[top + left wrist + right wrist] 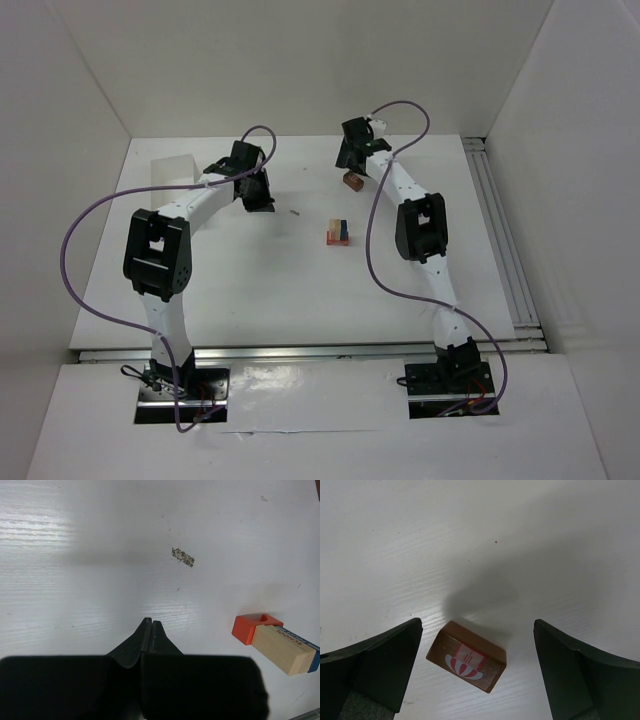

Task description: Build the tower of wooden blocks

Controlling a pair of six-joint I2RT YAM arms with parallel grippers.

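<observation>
A small stack of blocks (339,234) stands mid-table: orange-red, pale wood and blue. It shows in the left wrist view as an orange-red block (248,627), a pale wood block (281,649) marked SCHOOL, and a blue block (314,659) behind. A brown block (352,181) with a red-white print lies at the back. In the right wrist view the brown block (466,656) lies between the wide-open fingers of my right gripper (477,672), untouched. My left gripper (150,624) is shut and empty, left of the stack (256,195).
A translucent white tub (172,171) stands at the back left. A small grey scuff (183,557) marks the white table ahead of the left gripper. White walls enclose the table; a metal rail (505,250) runs along the right edge.
</observation>
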